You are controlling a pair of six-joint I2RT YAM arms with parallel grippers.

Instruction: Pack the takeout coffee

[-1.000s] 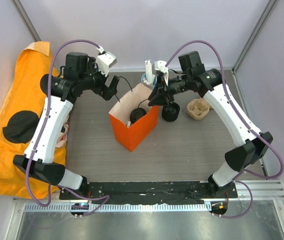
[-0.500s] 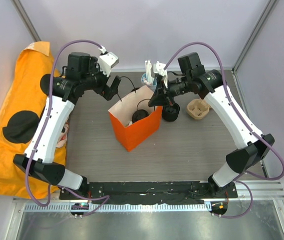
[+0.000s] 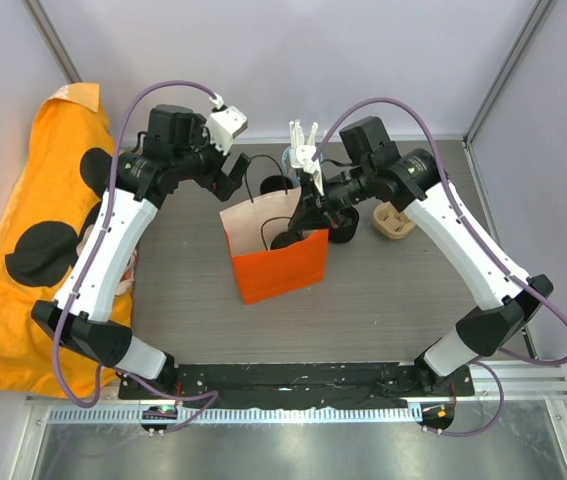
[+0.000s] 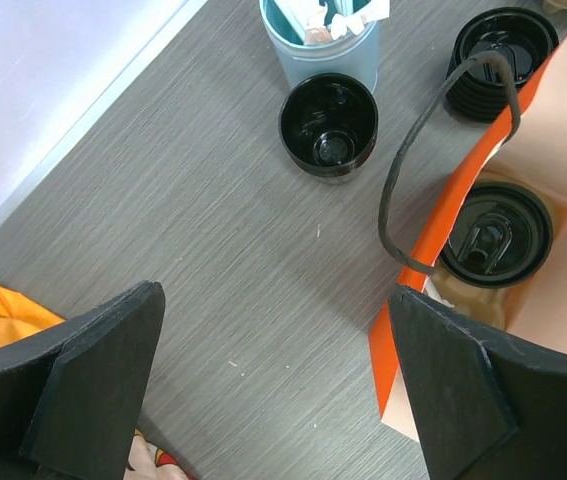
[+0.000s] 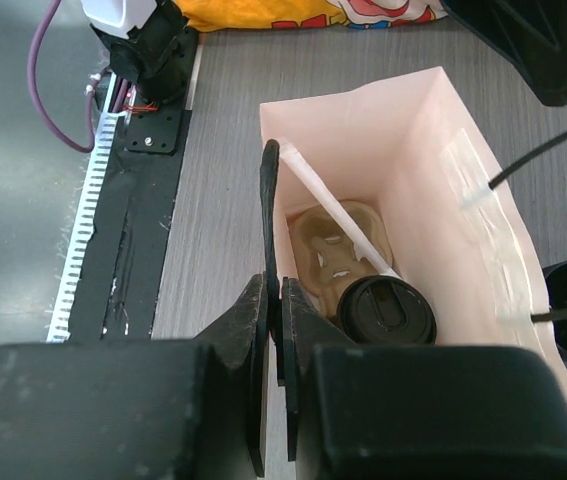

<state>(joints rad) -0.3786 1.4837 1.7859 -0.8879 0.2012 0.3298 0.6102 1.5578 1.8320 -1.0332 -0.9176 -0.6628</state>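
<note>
The orange paper bag (image 3: pixel 275 262) stands open mid-table. Inside it are a coffee cup with a black lid (image 5: pixel 388 312), a brown cup carrier (image 5: pixel 335 246) and a white straw (image 5: pixel 335 217). My right gripper (image 5: pixel 273 292) is shut on the bag's black handle (image 5: pixel 269 205) at the bag's right rim, also seen in the top view (image 3: pixel 309 207). My left gripper (image 4: pixel 278 390) is open and empty, hovering over bare table just left of the bag (image 4: pixel 415 310); in the top view it is behind the bag's left corner (image 3: pixel 229 178). The bag's other handle (image 4: pixel 403 180) loops free.
An empty black cup (image 4: pixel 328 125), a blue tin of stirrers (image 4: pixel 321 45) and a stack of black lids (image 4: pixel 498 45) stand behind the bag. A second brown cup carrier (image 3: pixel 395 220) sits at the right. An orange cloth (image 3: pixel 23 230) covers the left side.
The bag has turned and shifted so its orange face now squares to the front, drawn by my right gripper on its handle. My left gripper has drifted slightly right, still open.
</note>
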